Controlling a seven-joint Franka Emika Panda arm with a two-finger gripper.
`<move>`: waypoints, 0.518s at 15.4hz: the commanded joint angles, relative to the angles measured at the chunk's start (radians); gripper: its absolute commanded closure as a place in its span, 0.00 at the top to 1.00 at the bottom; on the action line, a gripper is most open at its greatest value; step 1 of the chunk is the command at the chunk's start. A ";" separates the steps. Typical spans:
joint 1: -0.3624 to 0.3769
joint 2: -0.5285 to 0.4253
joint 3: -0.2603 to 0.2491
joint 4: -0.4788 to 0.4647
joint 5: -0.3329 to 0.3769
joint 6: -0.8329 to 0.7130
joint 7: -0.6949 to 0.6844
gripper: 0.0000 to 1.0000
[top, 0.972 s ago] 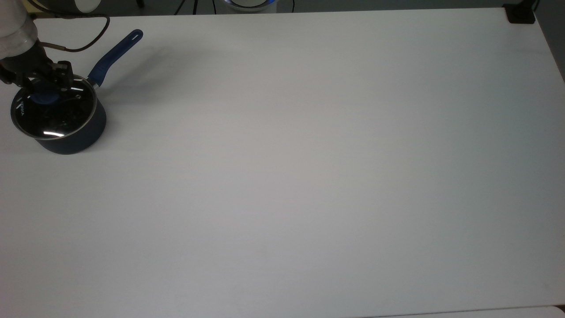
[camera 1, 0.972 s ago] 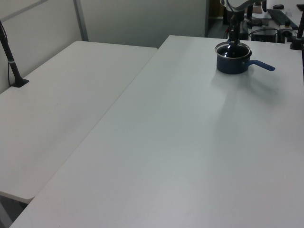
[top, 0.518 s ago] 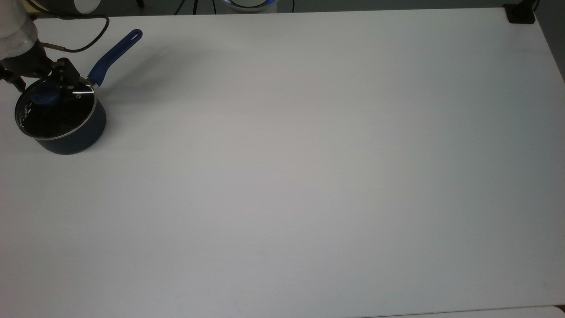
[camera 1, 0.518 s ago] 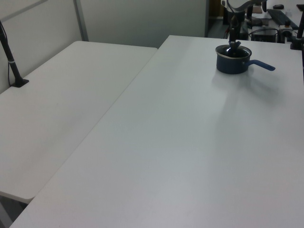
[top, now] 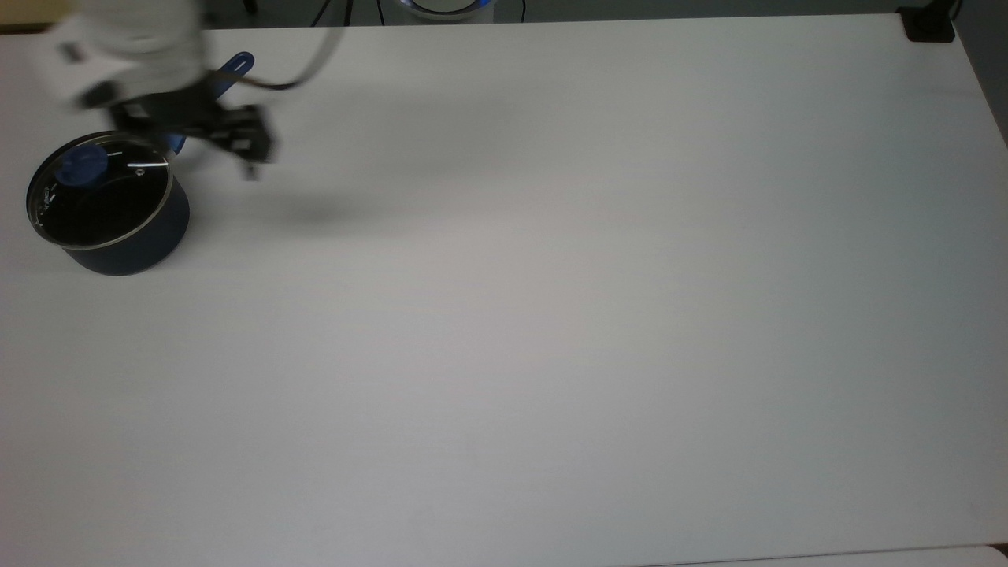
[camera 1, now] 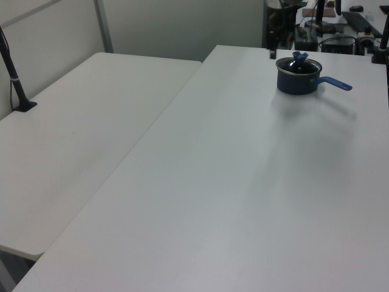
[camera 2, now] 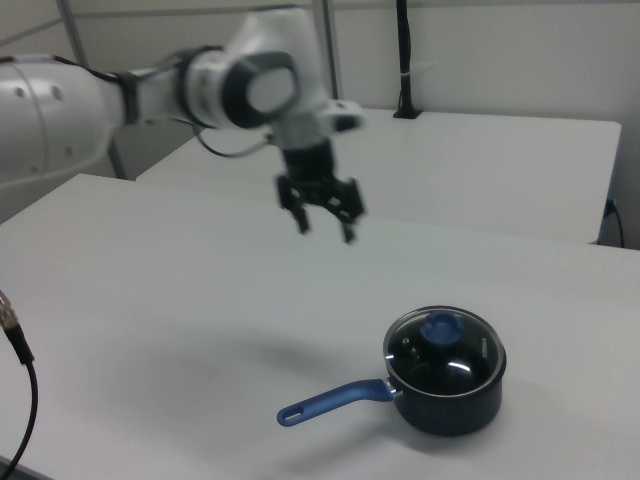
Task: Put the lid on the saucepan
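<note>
Sitting near the front edge of the white worktop [camera 2: 150, 300] in the right view, the saucepan [camera 2: 450, 395] has its blue handle [camera 2: 330, 400] pointing toward the right view's left. The lid [camera 2: 442, 343] rests flat on its rim, blue knob [camera 2: 440, 328] up at the centre, glass showing the dark inside. Nothing touches the lid. Farther back and to the right view's left, the claw [camera 2: 326, 226] hangs in the air well above the worktop, fingers spread and pointing down, holding nothing, well apart from the pan. Behind it the white arm [camera 2: 120, 90] reaches in from the right view's left. A second table [camera 2: 500, 170] stands beyond.

In the top view the saucepan [top: 118, 220] is at the far left with the lid [top: 98, 189] on it; the claw [top: 250, 150] is blurred, just to the top view's right of the pan, over the handle area. In the left view the lidded saucepan [camera 1: 298, 76] sits far back on the worktop's right side.
</note>
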 commanded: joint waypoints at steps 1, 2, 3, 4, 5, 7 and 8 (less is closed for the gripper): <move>0.162 -0.077 -0.013 -0.045 -0.024 -0.047 0.210 1.00; 0.202 -0.095 -0.013 -0.058 -0.024 -0.053 0.249 1.00; 0.233 -0.119 -0.013 -0.083 -0.025 -0.064 0.267 1.00; 0.260 -0.149 -0.013 -0.112 -0.025 -0.075 0.275 1.00; 0.286 -0.178 -0.013 -0.144 -0.024 -0.078 0.278 1.00; 0.303 -0.228 -0.013 -0.195 -0.024 -0.076 0.295 1.00; 0.305 -0.238 -0.011 -0.201 -0.022 -0.078 0.297 1.00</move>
